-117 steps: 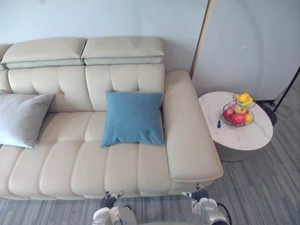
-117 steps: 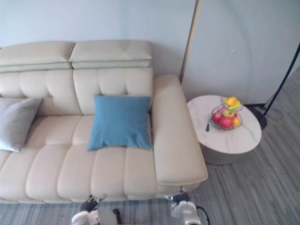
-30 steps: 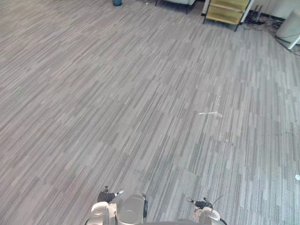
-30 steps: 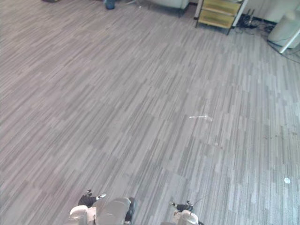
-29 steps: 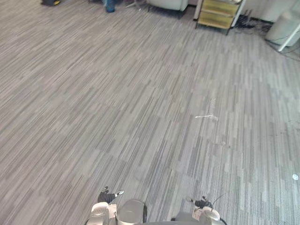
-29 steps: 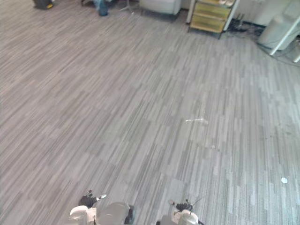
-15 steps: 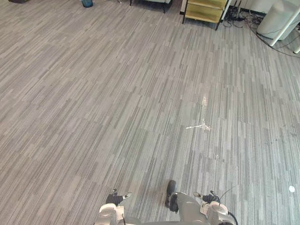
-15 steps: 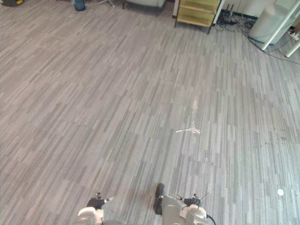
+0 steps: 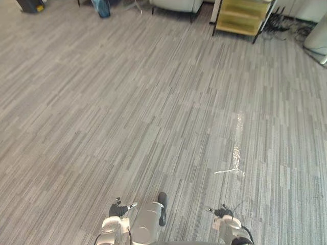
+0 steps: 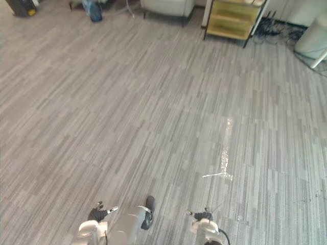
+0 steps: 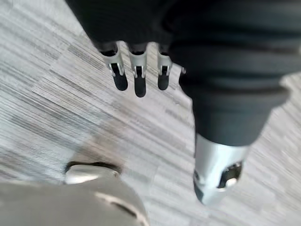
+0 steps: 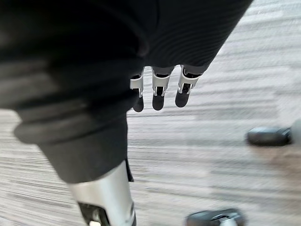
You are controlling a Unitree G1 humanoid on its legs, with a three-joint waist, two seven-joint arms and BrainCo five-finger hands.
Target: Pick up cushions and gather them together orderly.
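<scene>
Risk assessment: the head camera looks down on open grey floor (image 9: 127,102), and neither hand carries a cushion. Where the cushions lie cannot be told from this position. The main hazard, in my judgement, is loss of heading: with no target in sight, the robot may walk on without a reference and reach the pick-up point badly aligned.

Second hazard: a pale glossy streak (image 9: 231,171) marks the floor ahead and to the right. It may be a slick patch or only a scuff, and a foot placed on it could slip.

Third hazard: a yellow shelf unit (image 9: 240,15), a pale armchair (image 9: 176,4) and a blue container (image 9: 101,7) stand at the far edge of the room, well apart from the robot. They matter only if the present direction is held.

Left hand (image 9: 118,210): low at the robot's side, fingers (image 11: 139,80) straight and relaxed, thumb apart, touching nothing.

Right hand (image 9: 223,213): likewise low, fingers (image 12: 159,94) hanging straight over bare floor, holding nothing.
</scene>
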